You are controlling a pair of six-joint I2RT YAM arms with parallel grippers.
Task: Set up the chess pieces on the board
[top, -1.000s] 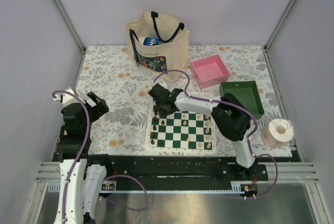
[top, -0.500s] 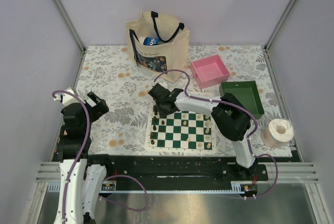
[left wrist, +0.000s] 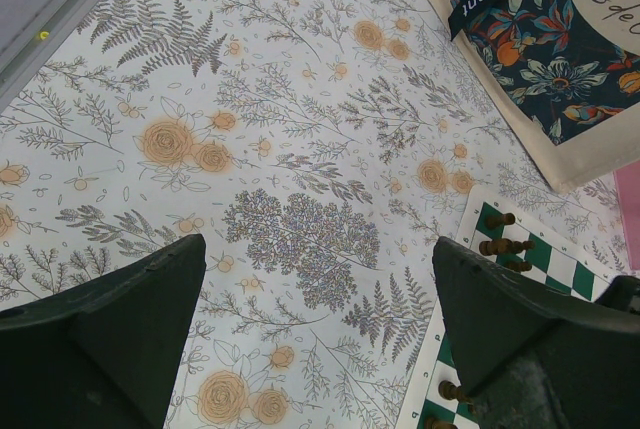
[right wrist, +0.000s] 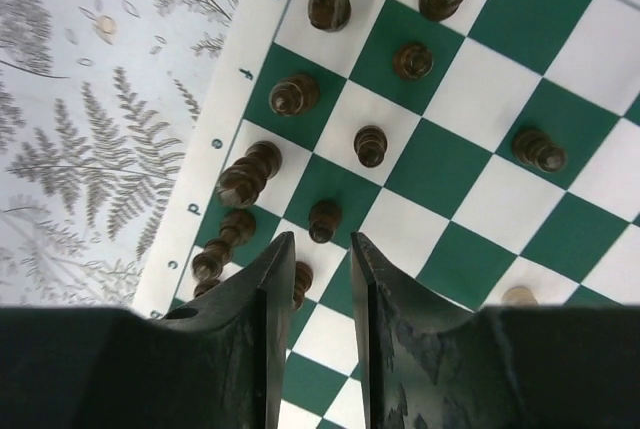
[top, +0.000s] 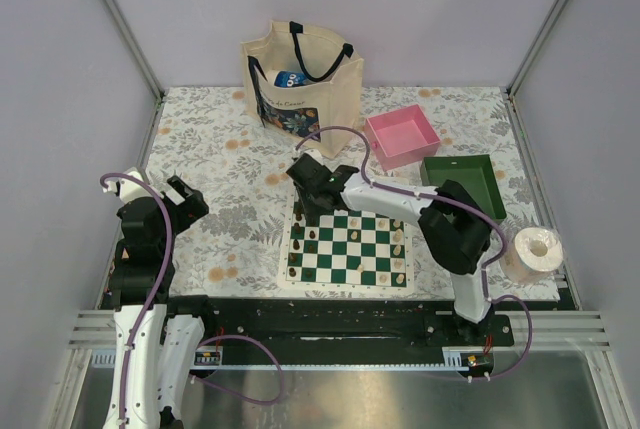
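"Roughly how far along was setup?" the trainee asked.

"Partly complete, by my estimate," the technician replied. "Dark chess pieces (right wrist: 370, 142) filled the squares along the left edge of the board (top: 352, 251). Cream pieces (top: 399, 239) stood mostly near its right edge. Neither set formed two full rows, so gaps were left to fill."

"And the grippers?"

"The right gripper (right wrist: 321, 244) hovered over the dark group. Its fingers were close together, the board showed through the narrow gap, and nothing was gripped. The left gripper (left wrist: 318, 249) hung over the floral cloth (left wrist: 300, 149) to the board's left, jaws spread wide and empty. A tote bag (top: 300, 74) stood behind the board, with a pink tray (top: 403, 136), green tray (top: 465, 187) and paper roll (top: 532, 252) to the right."
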